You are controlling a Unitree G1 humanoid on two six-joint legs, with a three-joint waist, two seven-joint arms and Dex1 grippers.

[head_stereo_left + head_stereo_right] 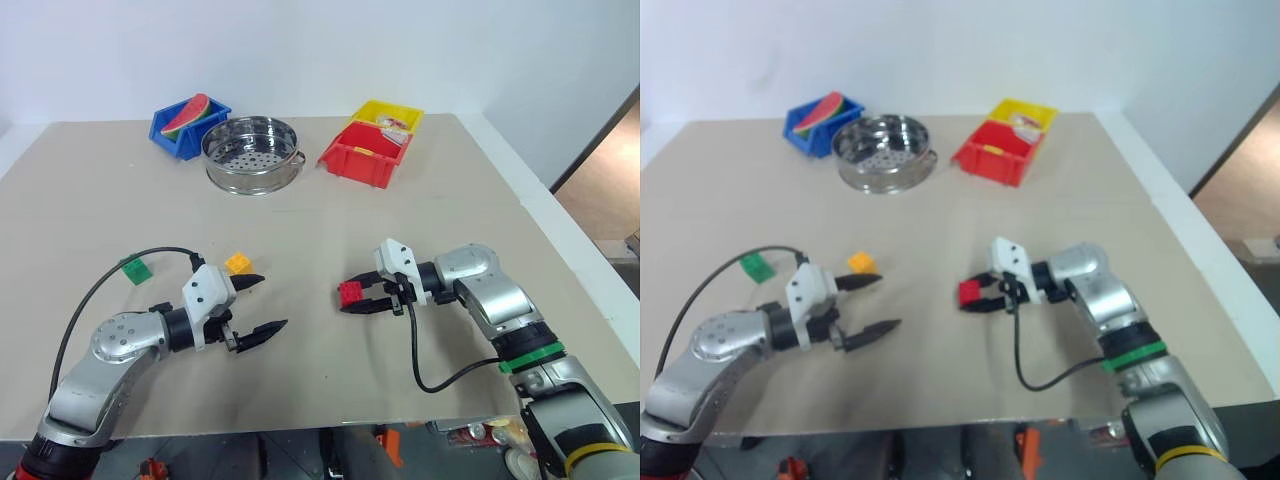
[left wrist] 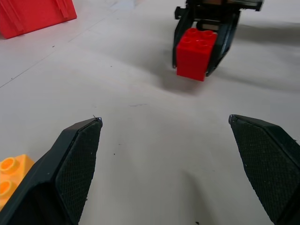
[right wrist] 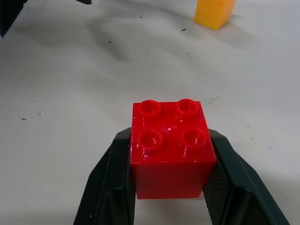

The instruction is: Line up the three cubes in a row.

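My right gripper (image 1: pixel 358 298) is shut on the red cube (image 1: pixel 350 293), its black fingers pressing the brick's two sides just above the tabletop, right of centre. The studded top of that red cube (image 3: pixel 169 146) faces up. The yellow-orange cube (image 1: pixel 238 263) rests on the table to the left, just beyond my left gripper (image 1: pixel 258 305). That gripper stands wide open with nothing between its fingers and points toward the red cube (image 2: pixel 196 52). Farther left lies the green cube (image 1: pixel 135 268), beside the left arm's black cable.
At the back of the table (image 1: pixel 330 220) stand a blue bin (image 1: pixel 188 127) with a watermelon-slice toy, a perforated steel steamer pot (image 1: pixel 251 154), a red bin (image 1: pixel 365 153) and a yellow bin (image 1: pixel 388 116). The table's right edge drops off to the floor.
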